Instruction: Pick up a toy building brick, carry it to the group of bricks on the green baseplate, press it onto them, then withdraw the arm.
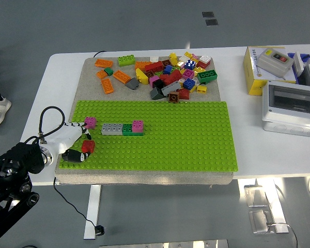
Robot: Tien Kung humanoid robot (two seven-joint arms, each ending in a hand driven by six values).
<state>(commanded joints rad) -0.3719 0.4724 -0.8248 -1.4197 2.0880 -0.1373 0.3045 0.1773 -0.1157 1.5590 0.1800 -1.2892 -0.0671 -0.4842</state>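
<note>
The left robot hand [75, 144] is reaching in over the near-left corner of the green baseplate [186, 139], and its white fingers [72, 132] are standing open by a red brick [87, 146], which is showing just past the fingertips on the side toward the baseplate's middle. From this view the brick looks not yet gripped, though the lower fingers are partly hiding its underside. The right arm is not appearing anywhere in view.

The group of bricks [123, 128] is sitting on the baseplate, a short row of a grey brick [111, 128], a green brick [128, 129] and a pink brick [138, 125], its long axis running along the baseplate's length, left to right. A separate magenta brick [90, 122] is standing on the baseplate just off the row's left end, close above the robot hand.

Relative to the baseplate, the row is lying farther in and to the right of the red brick, near but not touching it. So the carry looks short: a move rightward and away from the near edge. The magenta brick is sitting near that path and could be nudged.

The loose pile of bricks [170, 72] is lying on the tabletop [62, 77] mat beyond the baseplate's far edge, well apart from the hand.
</note>
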